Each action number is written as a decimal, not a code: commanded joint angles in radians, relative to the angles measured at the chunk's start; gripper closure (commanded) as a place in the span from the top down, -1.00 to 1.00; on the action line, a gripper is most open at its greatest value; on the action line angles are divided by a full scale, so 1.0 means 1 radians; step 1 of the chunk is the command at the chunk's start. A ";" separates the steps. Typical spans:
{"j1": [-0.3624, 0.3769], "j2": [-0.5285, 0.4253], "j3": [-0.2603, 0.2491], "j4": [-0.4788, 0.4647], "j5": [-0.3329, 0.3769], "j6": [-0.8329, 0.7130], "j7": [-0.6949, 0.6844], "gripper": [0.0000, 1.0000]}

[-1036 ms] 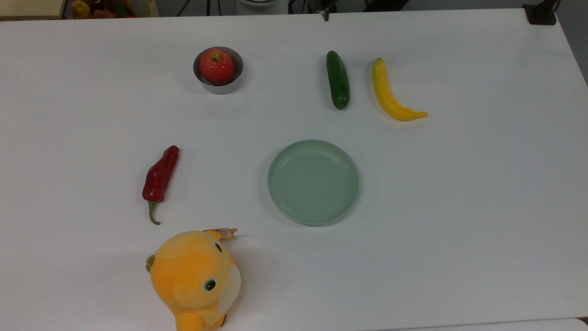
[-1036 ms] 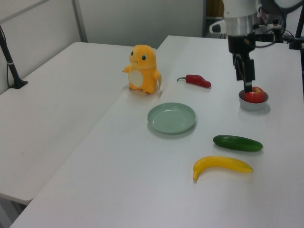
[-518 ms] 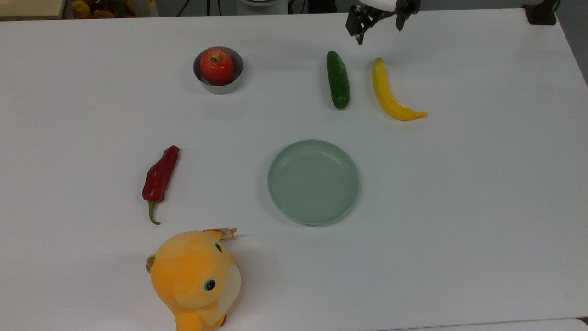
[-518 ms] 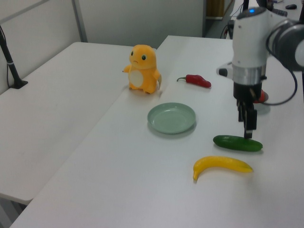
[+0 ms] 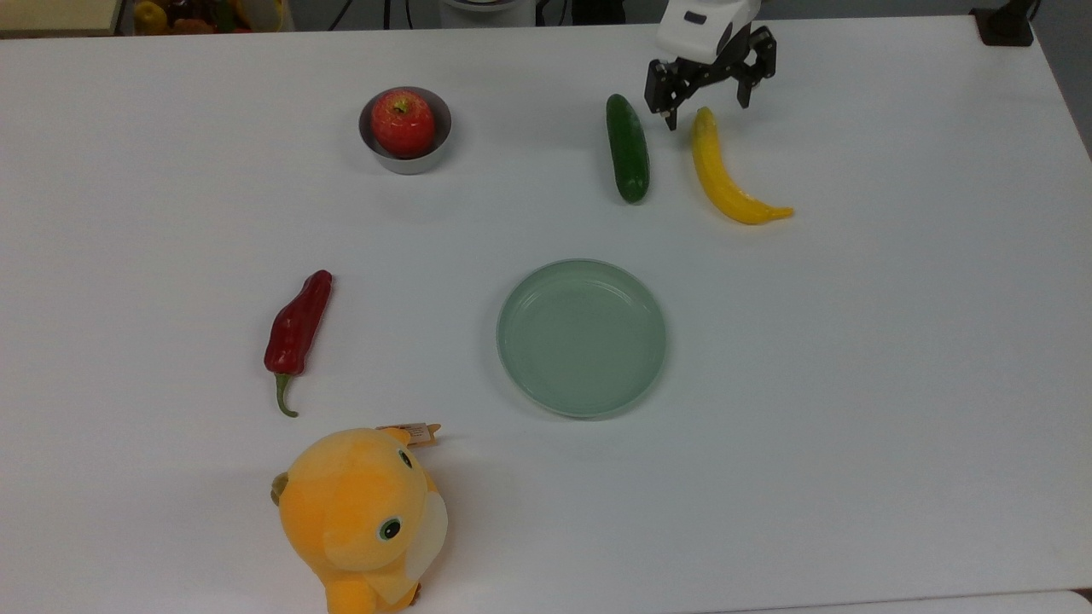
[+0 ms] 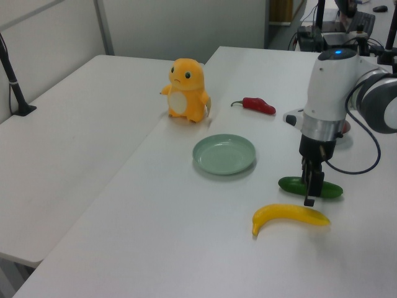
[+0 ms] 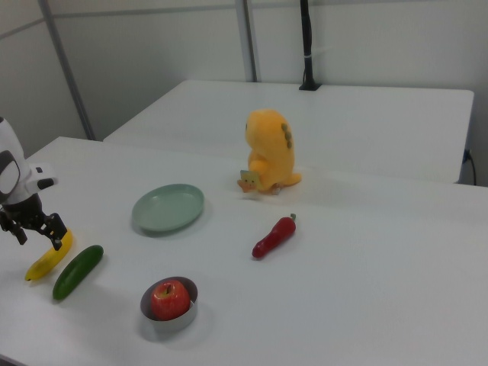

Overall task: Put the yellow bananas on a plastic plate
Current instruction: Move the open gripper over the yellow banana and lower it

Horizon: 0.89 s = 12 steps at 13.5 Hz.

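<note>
The yellow banana (image 5: 725,177) lies curved on the white table at the top view's upper right, and also shows low in the left view (image 6: 288,215) and at the right view's left edge (image 7: 47,258). The mint-green plate (image 5: 582,338) sits empty in the middle (image 6: 224,154) (image 7: 168,207). My gripper (image 5: 709,114) is open, with its fingers spread on either side of the banana's blunt far end. It hangs just over that end (image 6: 309,197) (image 7: 36,232) and holds nothing.
A dark green cucumber (image 5: 628,149) lies beside the banana, on the top view's left of it. A red apple in a grey bowl (image 5: 404,128), a red pepper (image 5: 297,328) and an orange plush toy (image 5: 358,520) stand further left.
The arm has moved a little way from high above, just past the cucumber's far end, and come down over the banana's far end. The objects have not moved.
</note>
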 commanded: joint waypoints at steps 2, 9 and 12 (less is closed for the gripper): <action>0.014 0.109 -0.005 0.003 -0.141 0.113 0.150 1.00; 0.011 0.140 -0.005 0.006 -0.197 0.123 0.181 -0.46; 0.005 0.140 -0.005 0.015 -0.197 0.119 0.181 -0.97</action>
